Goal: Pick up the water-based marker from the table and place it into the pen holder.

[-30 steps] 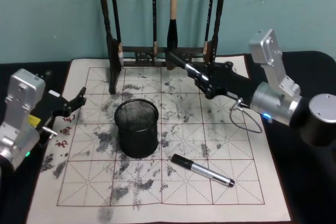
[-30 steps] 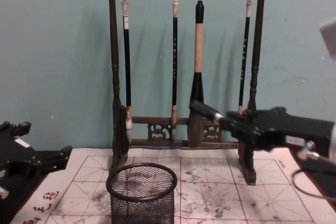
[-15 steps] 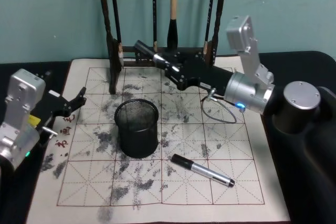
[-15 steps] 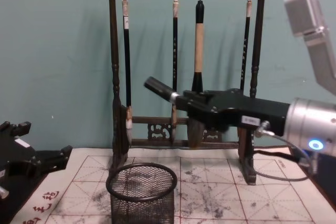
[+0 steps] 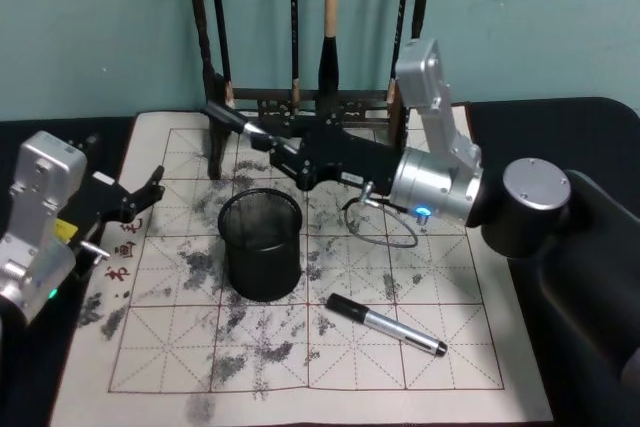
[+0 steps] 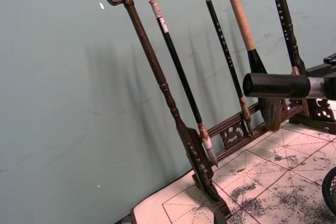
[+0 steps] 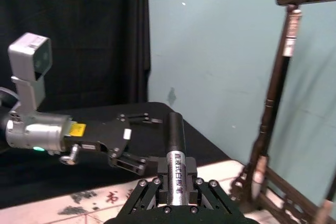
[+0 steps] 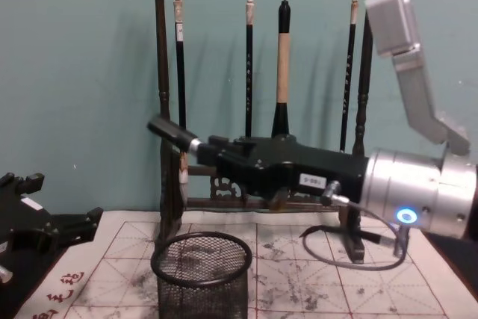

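The tall brush rack [image 8: 160,110] stands at the back of the black worktop [image 5: 590,112]. In front of it lies the ink-blotched gridded paper mat [image 5: 150,347].

The right arm reaches across from the right. Its right hand [image 5: 287,155] is clamped on the silver barrel of the water-based marker [image 5: 235,125], and the black cap juts out past the fingertips. The marker hangs nearly level in the air, above and slightly behind the pen holder [image 5: 260,247], which stands upright on the mat. Marker and rim are apart, as the chest view shows, with the cap higher than the mesh cup and toward its left side.

The left hand [image 5: 140,197] is parked at the mat's left edge, its fingers spread and empty. A second marker [image 5: 385,324] lies flat on the mat, in front of the holder and to its right.

The marker looks light, stiff and smooth, a plastic or metal tube that will not bend or break. It could twist or slide between the pads if tipped quickly. The grip sits on the barrel behind the cap (a sensible spot, since the cylinder is straight there and the cap's step acts as a stop). For the drop it probably needs tilting cap-down over the opening. The holder is light wire mesh and could topple if the rim is knocked.
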